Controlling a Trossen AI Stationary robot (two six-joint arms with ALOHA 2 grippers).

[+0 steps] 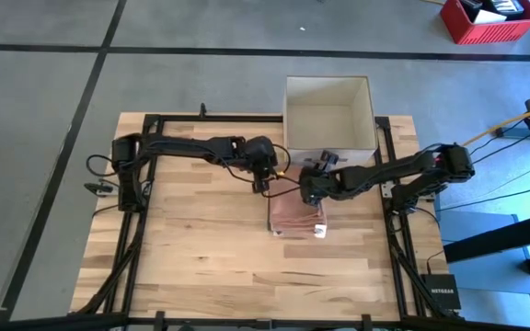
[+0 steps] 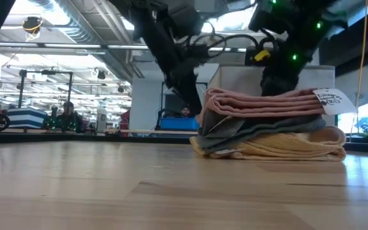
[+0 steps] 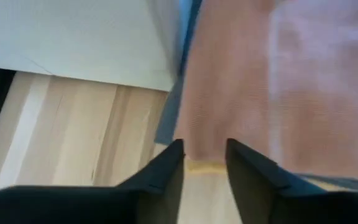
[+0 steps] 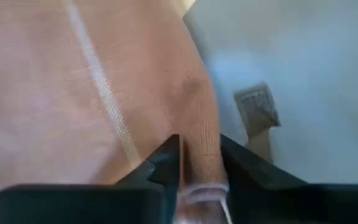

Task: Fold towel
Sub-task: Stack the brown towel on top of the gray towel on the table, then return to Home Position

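- A wooden surface (image 1: 201,248) seen from above holds a pile of folded towels, right of centre and just in front of a white box (image 1: 329,112) at the far edge.
- From table height, the pile shows three layers: a pink towel (image 2: 267,102) on top, a grey towel (image 2: 260,126) under it and a yellow towel (image 2: 273,145) at the bottom.
- The pink towel lies doubled over into a thick, rounded fold, with a white tag (image 2: 329,98) sticking out at its right end.
- The left end effector (image 1: 267,175) is at the pile's far left corner. Its wrist view shows the two fingers (image 3: 166,171) a little apart with a gap between them and nothing in it, the pink cloth's edge just beyond the tips.
- The right end effector (image 1: 313,191) is over the pile's far right side. Its wrist view shows its fingers (image 4: 241,165) slightly parted with a ridge of the pink cloth's edge between them; whether they pinch it or are loose cannot be told.
- Judged from this, the fold of the pink towel looks essentially done: it sits folded and squared on the pile.
- What seems left is for both arms to let go fully and clear the pile.
- The edges are not perfectly even, so a small tidy could be needed.
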